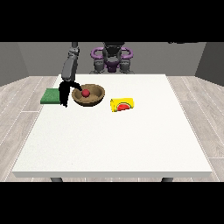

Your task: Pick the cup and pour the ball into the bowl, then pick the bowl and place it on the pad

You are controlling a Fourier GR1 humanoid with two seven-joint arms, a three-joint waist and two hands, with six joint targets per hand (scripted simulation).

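A: Where is the small red ball (85,92) now?

B: It sits inside the round brown wooden bowl (97,99), a little above and left of the frame's centre. The yellow cup with the watermelon print (122,105) lies on its side on the white surface (113,140), just right of the bowl and apart from it. So the pouring looks done; I judge the step in hand to be picking up the bowl.

A: And the hand?

B: The black hand at the view's left (65,92) hangs at the bowl's left rim, one dark finger reaching over the rim towards the ball. Whether it grips the rim I cannot tell. Of the other hand only a dark sliver shows, at the top edge on the right.

A: Where does the bowl go?

B: Onto the flat green square pad (50,96), at the surface's left edge, just beyond the hand.

A: How should it be done well?

B: Take the rim between thumb and fingers, lift the bowl level so the ball stays in, carry it the short way left, and set it down squarely on the pad.
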